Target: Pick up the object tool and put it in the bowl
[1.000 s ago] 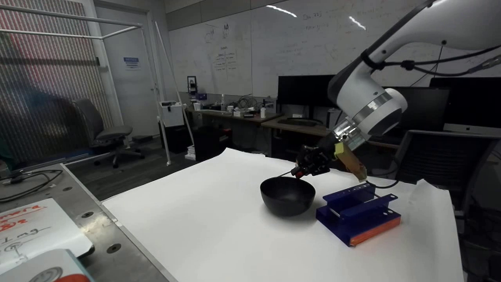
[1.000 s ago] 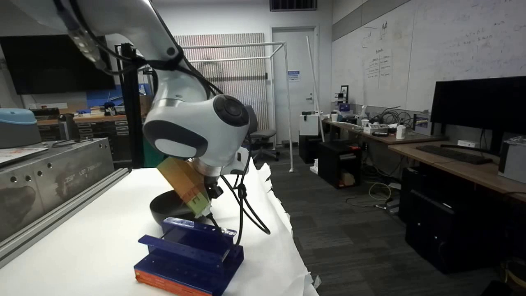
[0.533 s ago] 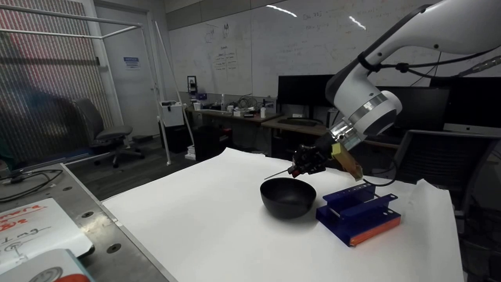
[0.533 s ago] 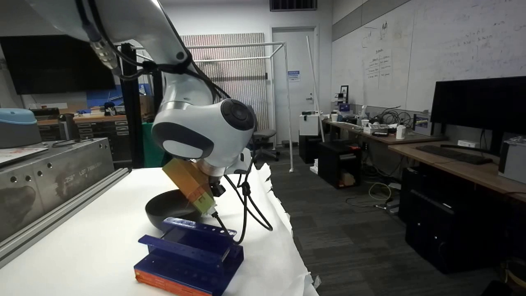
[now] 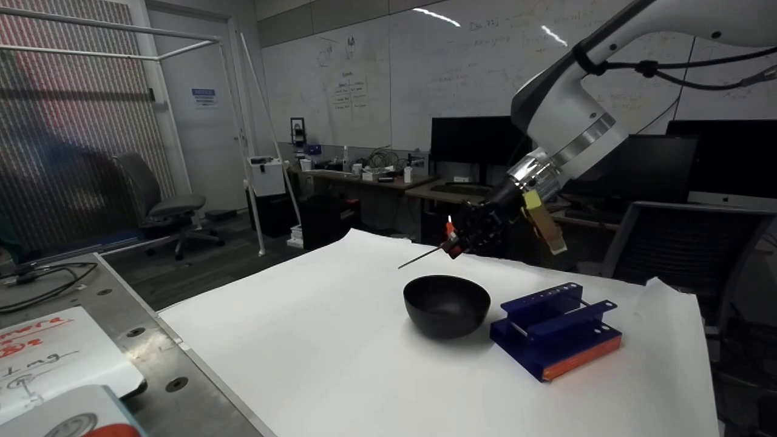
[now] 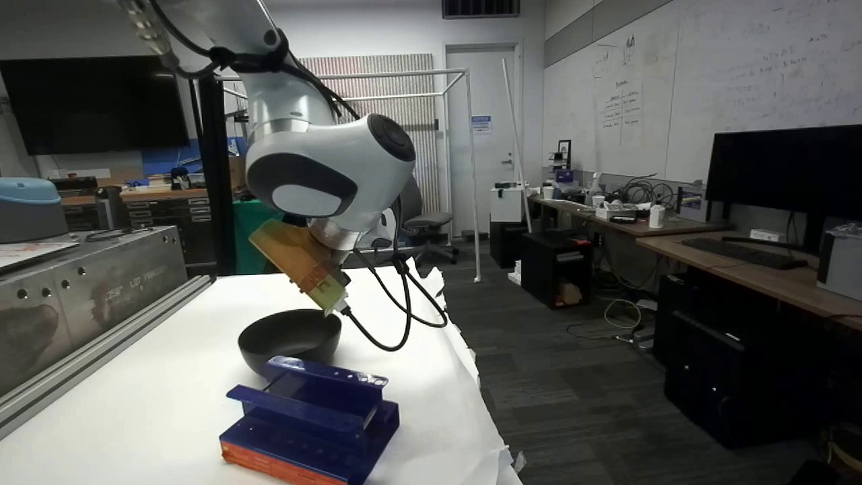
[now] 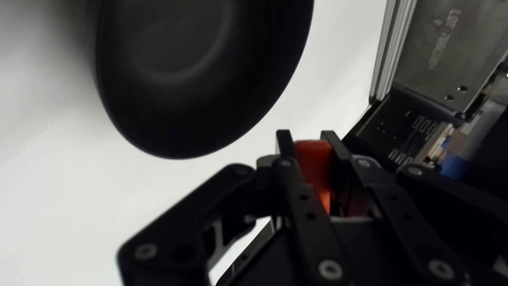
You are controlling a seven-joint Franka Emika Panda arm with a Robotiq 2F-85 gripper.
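The black two-fingered gripper (image 7: 311,149) pinches a small slim tool (image 5: 420,257) with a red-orange handle and a thin, straight, dark rod. The handle sits right between the two fingers (image 7: 285,143), with only enough room left for it. The rod pokes out past the fingertips and slopes down, away from the gripper. The tool is up in the air, higher than the round matte black bowl (image 5: 446,315), which stands upright on a big white paper sheet (image 5: 340,352). I cannot tell if the rod's tip is right over the bowl. A shiny blue rack (image 5: 567,325) with an orange base stands just beside the bowl.

On the pale grey door (image 6: 495,182), a blue and white sign (image 6: 481,124) says NOTICE; its smaller words are too tiny to read. In the wrist view, the grey metal block (image 7: 452,47) says LOT, then blurry marks. A white card (image 5: 100,349) has red and black handwriting, and the wide whiteboard (image 5: 419,73) has pale pen marks; I cannot read either.
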